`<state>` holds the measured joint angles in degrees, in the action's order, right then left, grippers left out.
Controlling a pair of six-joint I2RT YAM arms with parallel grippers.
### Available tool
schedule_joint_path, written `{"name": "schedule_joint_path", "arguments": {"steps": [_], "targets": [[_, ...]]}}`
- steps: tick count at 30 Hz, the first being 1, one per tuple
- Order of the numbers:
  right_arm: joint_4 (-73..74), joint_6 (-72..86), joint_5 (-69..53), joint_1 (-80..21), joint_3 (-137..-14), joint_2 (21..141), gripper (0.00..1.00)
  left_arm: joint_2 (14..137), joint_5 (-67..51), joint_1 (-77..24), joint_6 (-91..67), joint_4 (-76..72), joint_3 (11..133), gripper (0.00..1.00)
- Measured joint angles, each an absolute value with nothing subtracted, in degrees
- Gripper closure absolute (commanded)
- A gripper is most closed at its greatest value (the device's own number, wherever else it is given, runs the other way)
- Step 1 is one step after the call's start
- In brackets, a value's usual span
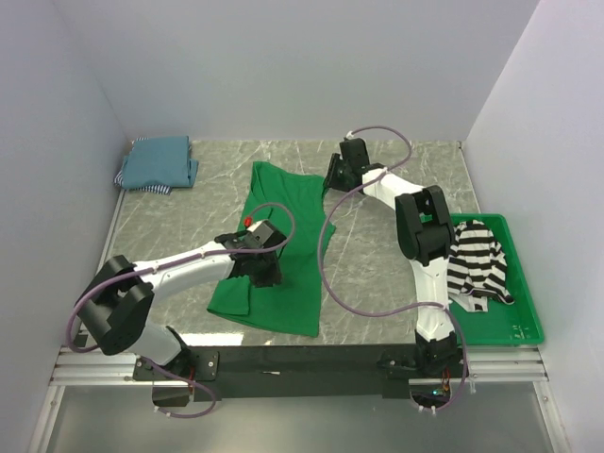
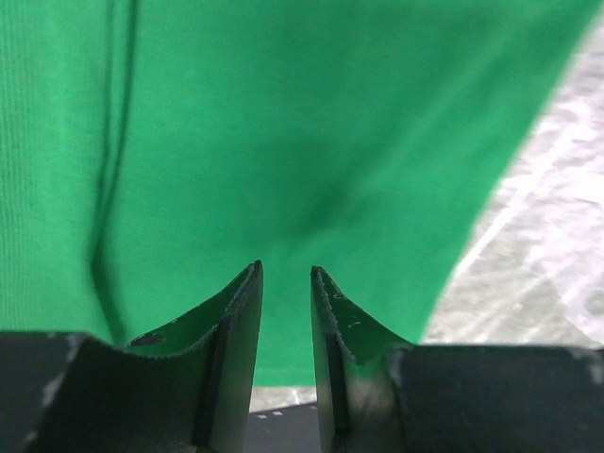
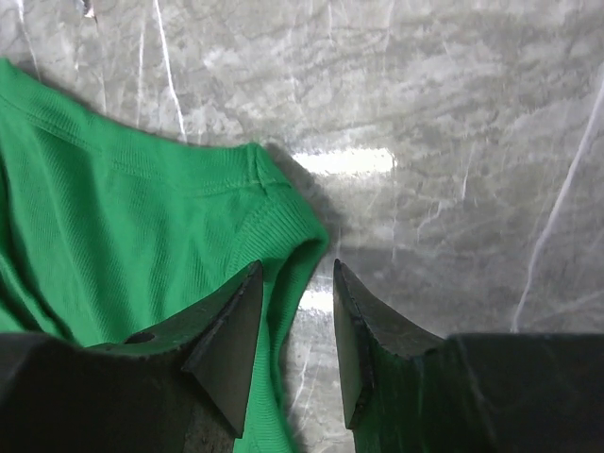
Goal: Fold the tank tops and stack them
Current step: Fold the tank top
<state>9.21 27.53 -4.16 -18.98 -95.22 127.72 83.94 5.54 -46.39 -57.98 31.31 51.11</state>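
Note:
A bright green tank top (image 1: 288, 217) lies spread flat in the middle of the table, its left side folded inward. My left gripper (image 1: 257, 257) hovers over its lower left part; in the left wrist view the gripper (image 2: 286, 274) is open a little, with only green fabric (image 2: 283, 142) beneath it. My right gripper (image 1: 337, 176) is at the top's far right shoulder strap (image 3: 274, 212); in the right wrist view this gripper (image 3: 297, 269) stands open above the strap's edge, gripping nothing. A black-and-white striped tank top (image 1: 479, 260) lies crumpled in the tray. Folded teal-blue tops (image 1: 159, 162) sit at the back left.
A rigid green tray (image 1: 514, 326) stands at the right edge of the marble table (image 1: 377, 255). White walls close in the left, back and right sides. A purple cable (image 1: 330, 274) hangs across the green top's right edge.

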Motion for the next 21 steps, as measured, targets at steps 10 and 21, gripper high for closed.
{"name": "schedule_joint_path", "arguments": {"steps": [10,21], "targets": [[10.8,26.3,-4.0,-19.0,-100.0,128.6,0.57,86.7,3.7,-45.6,-58.0,28.7,47.7,0.69],[13.8,25.8,-3.9,-19.3,-103.5,132.5,0.63,88.0,2.8,-45.1,-57.9,27.6,47.1,0.7]]}}
